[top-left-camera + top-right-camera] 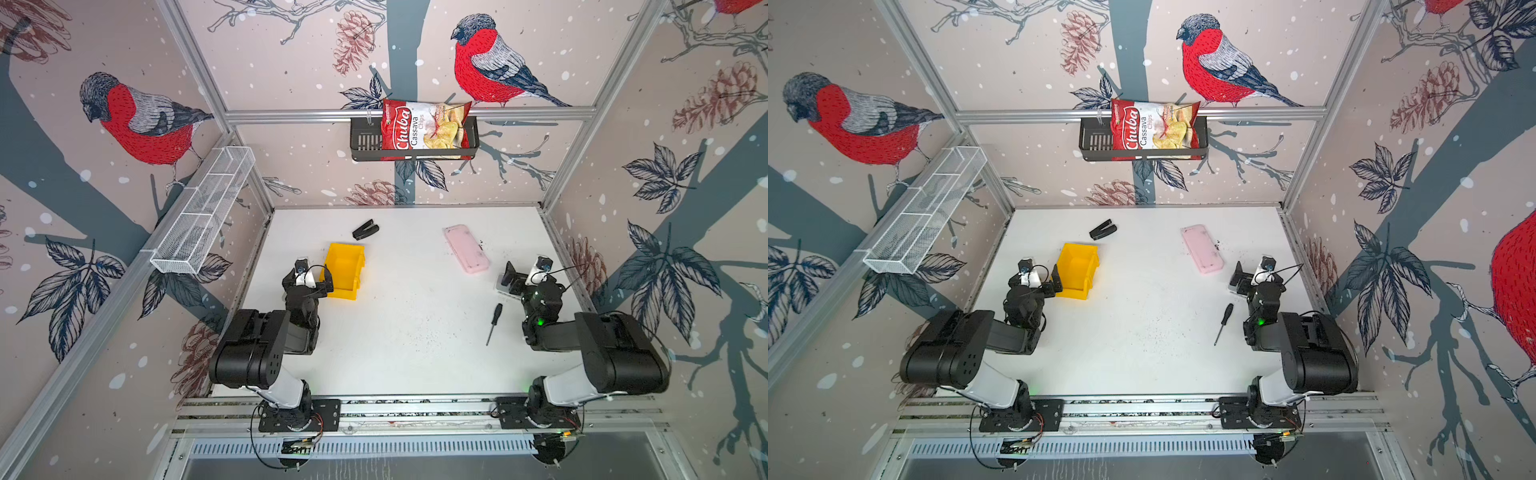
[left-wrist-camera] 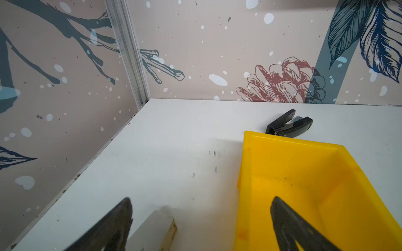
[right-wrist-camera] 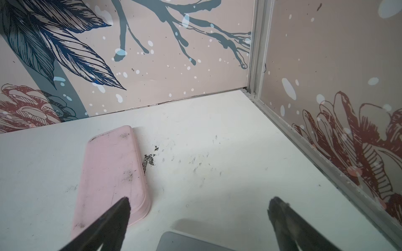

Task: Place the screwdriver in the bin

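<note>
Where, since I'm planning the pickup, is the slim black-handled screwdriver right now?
In both top views the slim black-handled screwdriver lies on the right of the white table, beside the right arm, nearer the front than the pink oblong case.

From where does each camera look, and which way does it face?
Top views: high over the front, looking down on table, both arms, screwdriver, bin.
Left wrist: on left arm, facing back-left corner; open jaws, bin, stapler.
Right wrist: on right arm, facing back-right corner; open jaws, pink case.
Shared: top and left wrist views show bin, stapler.
</note>
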